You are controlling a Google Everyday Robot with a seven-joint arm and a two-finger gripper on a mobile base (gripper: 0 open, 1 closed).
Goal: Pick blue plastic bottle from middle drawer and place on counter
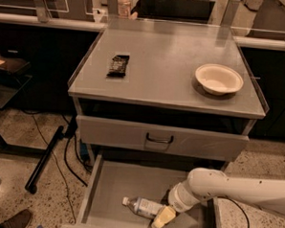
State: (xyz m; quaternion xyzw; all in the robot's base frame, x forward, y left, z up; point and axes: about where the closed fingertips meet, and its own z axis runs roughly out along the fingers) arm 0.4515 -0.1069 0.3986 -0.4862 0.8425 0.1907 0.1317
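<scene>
The blue plastic bottle [141, 206] lies on its side on the floor of the open middle drawer [112, 186], white cap pointing left. My gripper [162, 217] is down in the drawer at the bottle's right end, its pale fingers [160, 219] against the bottle's base. The white arm [225, 187] reaches in from the right. The counter [164, 64] is the grey top above.
On the counter lie a dark snack bar [118, 65] at the left and a cream bowl [219, 78] at the right. A shut drawer front with a dark handle [159, 138] sits above the open drawer. Cables and a black pole [47, 159] are on the floor at left.
</scene>
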